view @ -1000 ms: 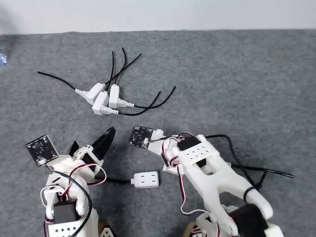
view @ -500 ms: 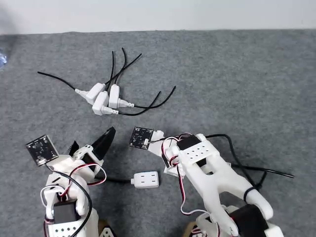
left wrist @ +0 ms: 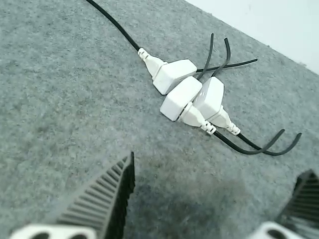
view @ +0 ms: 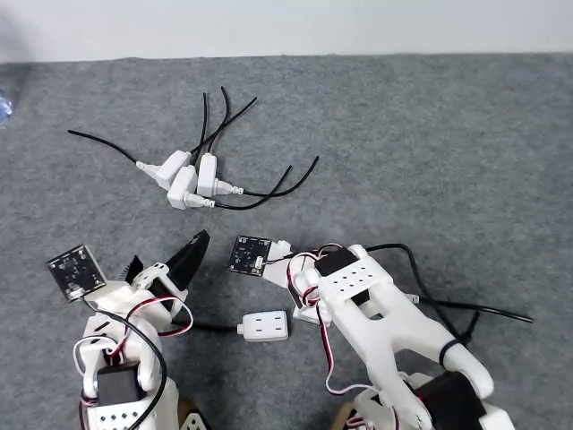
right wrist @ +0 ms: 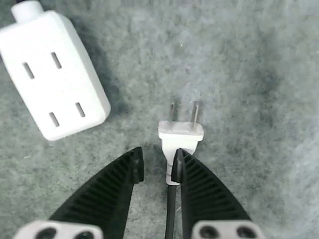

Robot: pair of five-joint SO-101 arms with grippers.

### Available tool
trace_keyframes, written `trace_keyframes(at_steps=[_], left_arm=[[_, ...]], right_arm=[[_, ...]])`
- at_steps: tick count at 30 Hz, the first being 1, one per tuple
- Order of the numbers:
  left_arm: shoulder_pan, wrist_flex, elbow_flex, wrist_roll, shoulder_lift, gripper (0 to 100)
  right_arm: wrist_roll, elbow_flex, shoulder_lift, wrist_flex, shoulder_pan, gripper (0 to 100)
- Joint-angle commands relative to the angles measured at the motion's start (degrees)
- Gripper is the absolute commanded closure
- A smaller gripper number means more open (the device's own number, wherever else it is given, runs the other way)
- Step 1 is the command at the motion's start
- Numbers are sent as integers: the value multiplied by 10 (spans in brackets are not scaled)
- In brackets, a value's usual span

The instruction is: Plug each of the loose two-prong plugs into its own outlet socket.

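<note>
Pick-up step in hand. I have the right gripper low in frame, jaws narrowly parted with the right finger over the plug neck, not yet clamped. Outlet block lies upper left. Next, I judge: close, lift, turn the prongs to a socket. Left gripper jaws are wide and empty.

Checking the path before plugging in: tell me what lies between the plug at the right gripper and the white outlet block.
Bare grey carpet lies between the plug and the outlet block, as the right wrist view shows.
</note>
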Motion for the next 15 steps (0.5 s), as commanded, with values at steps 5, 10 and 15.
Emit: trace_keyframes(at_steps=[5,10,15], left_arm=[[4,-1,-2,-7,-4,543],[4,-1,-2,-7,-4,543],[4,-1,-2,-7,-4,543]], right_arm=[[-1,-29,-3,8,32,810],[1,-29,0,4,32,812],[1,-42,0,-1,25,823]])
